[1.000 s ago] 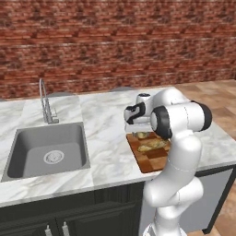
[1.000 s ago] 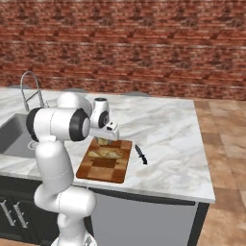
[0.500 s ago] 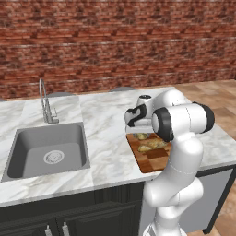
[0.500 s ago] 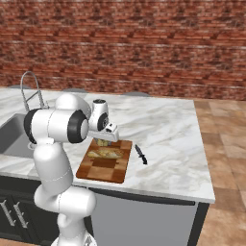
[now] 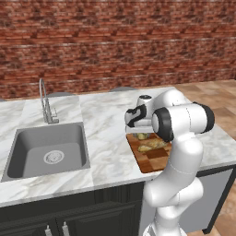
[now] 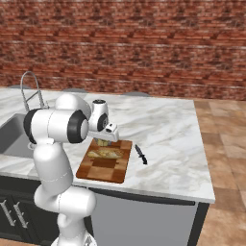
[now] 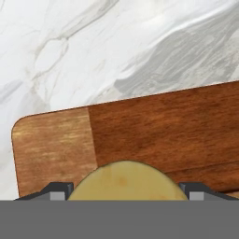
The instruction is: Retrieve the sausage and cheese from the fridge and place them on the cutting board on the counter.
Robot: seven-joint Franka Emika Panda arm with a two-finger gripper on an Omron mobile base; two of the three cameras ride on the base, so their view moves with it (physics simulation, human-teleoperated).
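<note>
— What's the surface I'm working over?

— I see a white marble tabletop with grey veins (image 6: pixel 163 139), a grey steel sink (image 5: pixel 46 150) sunk into it and a curved faucet (image 5: pixel 45 101) behind the basin.

— And lying on it?

— A rectangular brown wooden cutting board (image 6: pixel 103 166) near the front edge, with a small black-handled knife (image 6: pixel 141 154) just beside it on the marble. On the board I see a yellow-tan chunk of cheese (image 7: pixel 126 182) and a second pale piece (image 6: pixel 104 153).

Arm bent forward, pincer (image 7: pixel 124 189) pointing down, jaws closed on the yellow-tan chunk.
</note>
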